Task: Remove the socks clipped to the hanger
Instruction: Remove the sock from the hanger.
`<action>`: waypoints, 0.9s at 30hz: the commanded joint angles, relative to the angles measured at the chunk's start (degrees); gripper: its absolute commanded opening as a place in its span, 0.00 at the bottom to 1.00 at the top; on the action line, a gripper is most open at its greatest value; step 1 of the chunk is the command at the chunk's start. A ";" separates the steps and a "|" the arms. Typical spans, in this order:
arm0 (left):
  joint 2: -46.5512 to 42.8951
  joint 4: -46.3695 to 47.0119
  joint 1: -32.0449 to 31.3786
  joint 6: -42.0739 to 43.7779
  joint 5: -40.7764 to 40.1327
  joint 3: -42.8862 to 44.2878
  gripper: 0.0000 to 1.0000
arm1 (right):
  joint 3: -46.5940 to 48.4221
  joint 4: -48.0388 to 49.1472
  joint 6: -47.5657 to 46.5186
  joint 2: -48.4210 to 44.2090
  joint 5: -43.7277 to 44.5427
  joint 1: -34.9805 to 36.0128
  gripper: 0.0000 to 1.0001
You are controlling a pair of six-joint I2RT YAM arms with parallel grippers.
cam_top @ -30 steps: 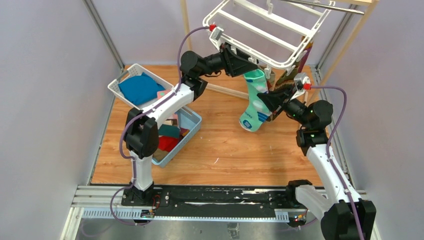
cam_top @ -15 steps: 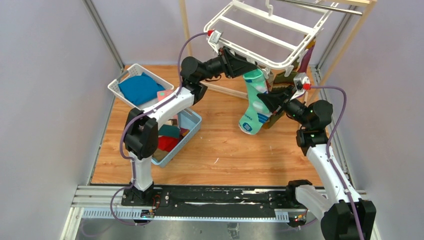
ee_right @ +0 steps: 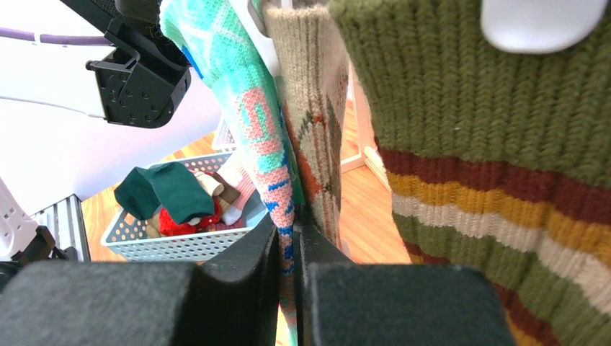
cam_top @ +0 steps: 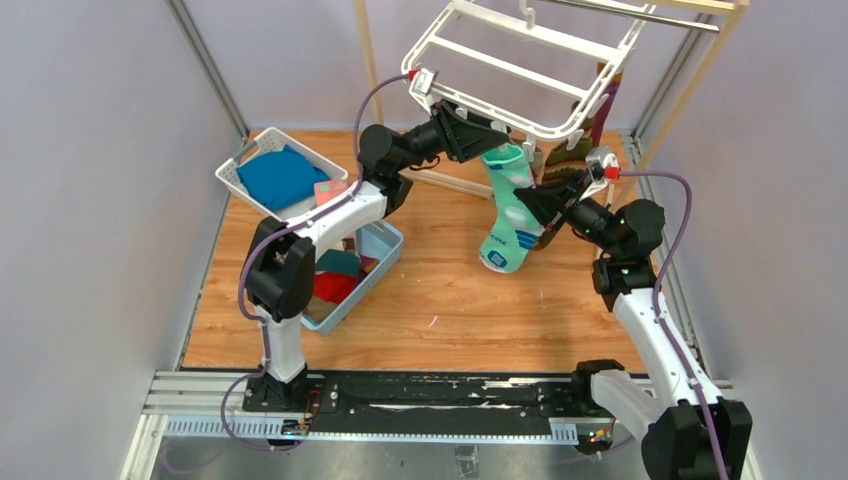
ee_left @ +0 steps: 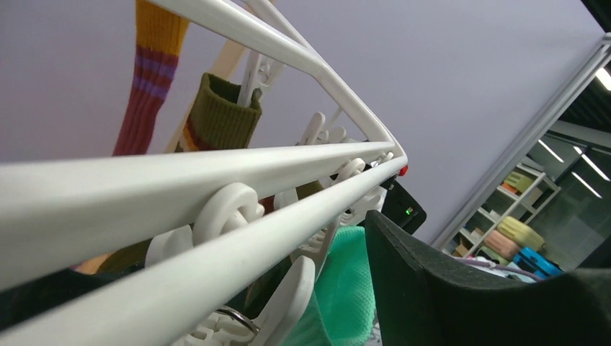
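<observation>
The white hanger hangs tilted at the back. A teal and pink patterned sock hangs from a clip on its near bar. My left gripper is up at that clip, just under the bar. Its right finger stands beside the sock's teal cuff; the other finger is hidden behind the bars, and the jaws look spread. My right gripper is shut on the sock's middle. An olive striped sock and a beige patterned sock hang clipped beside it.
A blue basket holding several loose socks stands at the left. A white basket with a folded blue cloth stands behind it. The wooden rack post and metal rod hold the hanger. A purple wall stands close at the right.
The hanger is about where it was, and my left gripper has stayed at the clip. My right gripper has kept its hold on the teal sock.
</observation>
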 commanded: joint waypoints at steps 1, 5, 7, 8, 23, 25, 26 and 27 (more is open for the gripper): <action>-2.77 4.50 0.65 -0.74 -5.11 -0.53 0.65 | 0.54 0.61 -0.63 -0.66 -0.77 -0.88 0.08; -3.11 6.97 0.63 0.90 -6.59 -2.35 0.79 | 0.85 0.62 -0.08 -0.41 -0.77 -0.88 0.08; -3.20 4.42 0.61 4.25 -4.55 -1.42 0.82 | 1.09 0.61 0.07 -0.36 -0.77 -0.88 0.08; -3.30 2.42 0.61 6.34 -3.52 -0.88 0.83 | 1.14 0.56 0.14 -0.32 -0.77 -0.88 0.08; -3.63 -5.69 0.68 24.43 3.40 -1.80 0.89 | 1.72 0.44 -0.04 0.22 -0.86 -0.88 0.08; -4.30 -7.63 0.69 27.16 4.43 -2.26 0.89 | 1.74 0.22 -0.23 0.19 -0.93 -0.88 0.08; -4.70 -8.80 0.68 28.80 4.66 -2.45 0.89 | 1.72 0.17 -0.31 0.14 -0.94 -0.87 0.08; -5.20 -9.11 0.68 30.23 4.85 -2.99 0.89 | 1.73 0.17 -0.28 0.14 -0.94 -0.88 0.08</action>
